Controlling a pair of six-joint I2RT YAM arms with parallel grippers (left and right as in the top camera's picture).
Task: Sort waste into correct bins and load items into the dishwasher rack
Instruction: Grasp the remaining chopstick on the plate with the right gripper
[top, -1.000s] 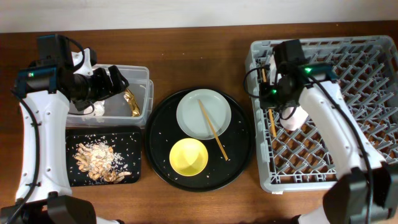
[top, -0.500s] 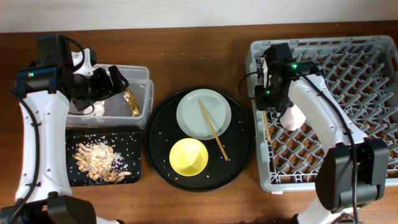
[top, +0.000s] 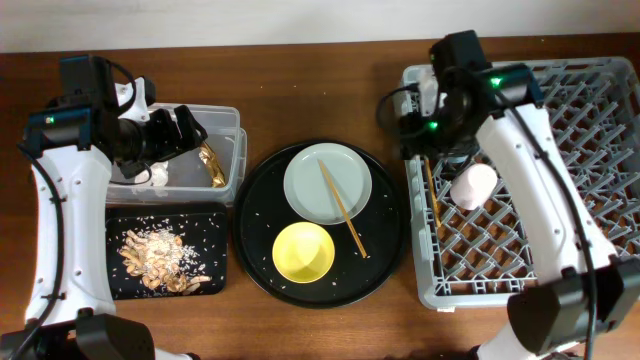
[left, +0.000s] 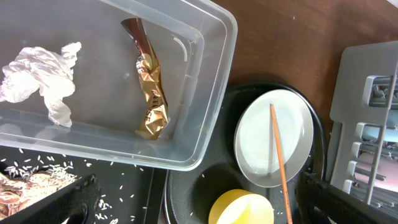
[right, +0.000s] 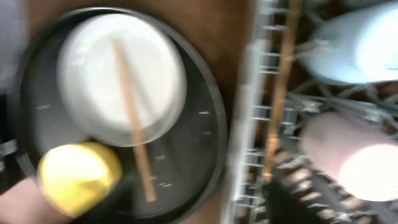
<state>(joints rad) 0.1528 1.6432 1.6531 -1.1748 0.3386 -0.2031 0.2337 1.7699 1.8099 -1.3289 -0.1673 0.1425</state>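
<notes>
Since tissue (left: 40, 74) and wrapper (left: 151, 96) lie in the tub (top: 232, 118), scraps (top: 155, 255) in the black tray (top: 215, 225), and pink cup (top: 473, 186), blue cup (right: 354, 43) and one chopstick (top: 433, 195) in the rack (top: 600, 130), you have plate (top: 305, 185), bowl (top: 303, 252) and second chopstick (top: 343, 210) left on the round tray (top: 258, 270). Your left tool (top: 188, 128) is spread; the right tool (top: 435, 135) is opening.

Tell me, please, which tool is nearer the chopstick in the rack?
Right: the right tool is right by the chopstick; the left tool is over the clear tub.

Even, bright light; soft glare on clear tub (left: 211, 93) — right wrist view motion-blurred.
</notes>
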